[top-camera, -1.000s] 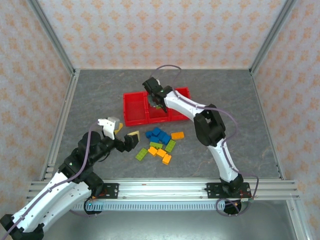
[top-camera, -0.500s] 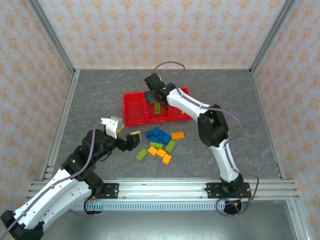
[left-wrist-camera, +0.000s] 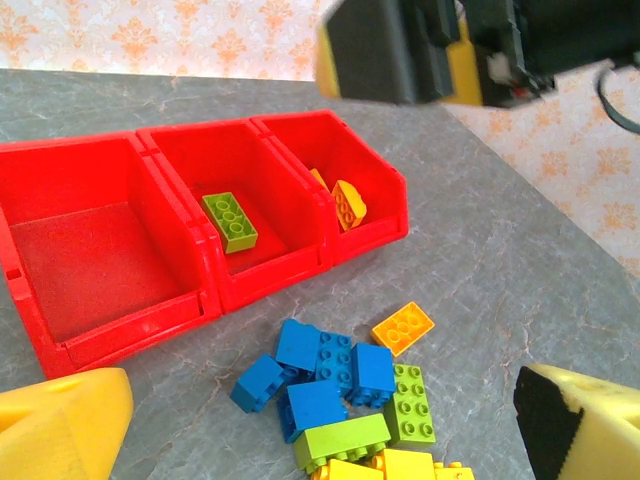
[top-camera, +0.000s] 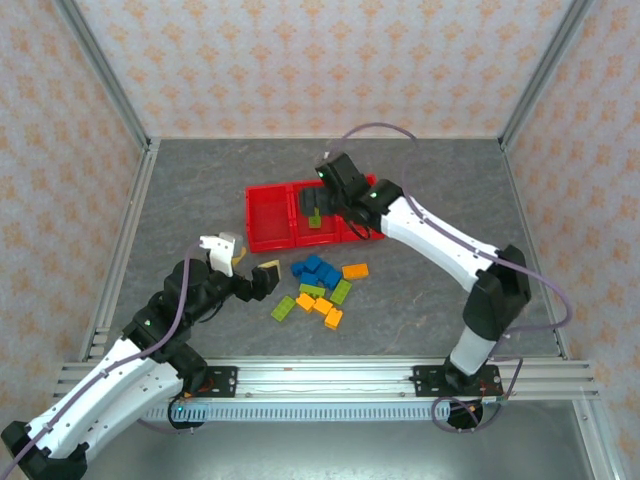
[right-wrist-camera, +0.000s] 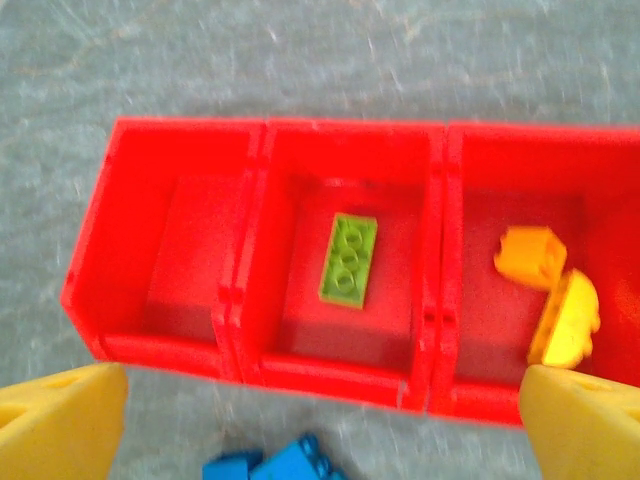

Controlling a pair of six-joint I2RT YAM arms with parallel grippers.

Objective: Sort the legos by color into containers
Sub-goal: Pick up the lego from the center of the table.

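One lime-green brick (right-wrist-camera: 348, 260) lies flat in the middle bin of the containers (top-camera: 268, 232). Two orange-yellow pieces (right-wrist-camera: 548, 290) lie touching each other in the bin at the right end of the row. The red tray sits at centre frame in the overhead view, slightly above the middle.

The other legos (top-camera: 320, 290) lie loose on the grey table (top-camera: 190, 200) just below the tray. A blue cluster (left-wrist-camera: 318, 372) is nearest the bins, with an orange brick (left-wrist-camera: 403, 328) at its right. Green and orange bricks lie lower in the frame.

The right gripper (right-wrist-camera: 320, 405) hangs above the tray. Its fingers (right-wrist-camera: 60, 420) are spread wide at the lower corners of the wrist view, with nothing between them.

The left gripper (left-wrist-camera: 320, 425) is left of the loose pile in the overhead view, near it and touching no brick. Its fingers are spread wide, and nothing is held.
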